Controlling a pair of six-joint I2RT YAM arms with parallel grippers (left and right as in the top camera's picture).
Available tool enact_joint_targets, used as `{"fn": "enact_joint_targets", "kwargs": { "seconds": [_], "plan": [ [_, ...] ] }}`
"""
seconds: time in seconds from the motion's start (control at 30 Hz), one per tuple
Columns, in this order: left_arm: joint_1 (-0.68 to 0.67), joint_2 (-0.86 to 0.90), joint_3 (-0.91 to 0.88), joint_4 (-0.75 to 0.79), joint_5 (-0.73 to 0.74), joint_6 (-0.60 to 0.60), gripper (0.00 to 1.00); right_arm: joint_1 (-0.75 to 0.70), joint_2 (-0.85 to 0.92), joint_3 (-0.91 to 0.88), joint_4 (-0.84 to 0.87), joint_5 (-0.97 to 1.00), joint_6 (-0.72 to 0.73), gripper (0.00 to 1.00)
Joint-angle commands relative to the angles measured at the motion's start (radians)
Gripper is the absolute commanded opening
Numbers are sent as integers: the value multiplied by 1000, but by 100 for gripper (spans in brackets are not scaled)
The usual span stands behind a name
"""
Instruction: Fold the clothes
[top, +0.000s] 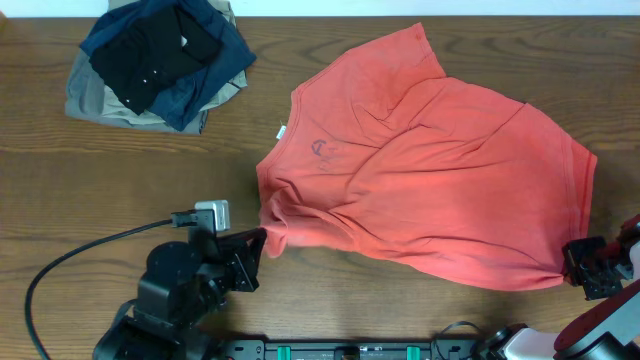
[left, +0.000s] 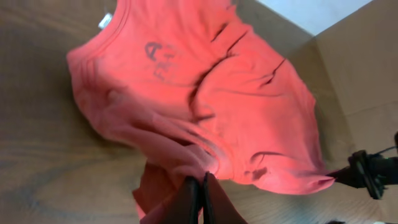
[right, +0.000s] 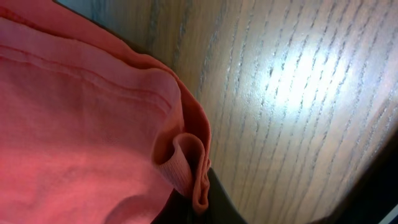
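- T-shirt (top: 430, 180) is spread rumpled mid-table; bare table (top: 100, 190) is left beside it, the pile (top: 160, 65) well apart.
- The left gripper (top: 262, 243) is clamped on its near-left edge, the right gripper (top: 582, 265) on its hem corner.
- The bunched hem fold is shown only by the right wrist view.

Overhead, soft even light falls from above. The surface (top: 120, 200) and the T-shirt (top: 430, 180) are sharp, with only a thin shadow under the cloth's edge toward 6 o'clock. A white strip (top: 400, 8) at 12 o'clock is blown out, and the dark garment pile (top: 160, 60) at 10 o'clock loses detail in its folds. The left wrist view is smeared throughout: the chest logo (left: 158, 59) is fuzzy and the left hand (left: 200, 186) at 6 o'clock is a dark blur. In the right wrist view, glare whitens the wood at 2 o'clock, the near cloth at 8 o'clock is soft, and 5 o'clock sinks into black.
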Motion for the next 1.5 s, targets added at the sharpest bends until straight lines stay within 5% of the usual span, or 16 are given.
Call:
{"fn": "enact_joint_targets", "kwargs": {
  "seconds": [0.0,0.37,0.63,0.73,0.87,1.13,1.47],
  "plan": [
    [3,-8,73,-5,-48,40,6,-18,-16,15,9,-2,-13,3],
    [3,-8,291,-218,-266,76,6,-18,-16,40,24,-10,-13,1],
    [3,53,295,-266,-290,75,8,-14,-16,91,13,-86,-14,1],
    [3,135,269,-306,-229,75,52,-12,-16,91,10,-93,-21,1],
    [3,300,219,-326,-130,76,74,-8,-16,91,10,-92,-35,1],
    [3,729,213,-404,-101,75,75,-8,-15,91,10,-92,-47,1],
    [3,1017,203,-400,-100,75,67,-8,-15,91,15,-92,-47,2]
  ]
}}
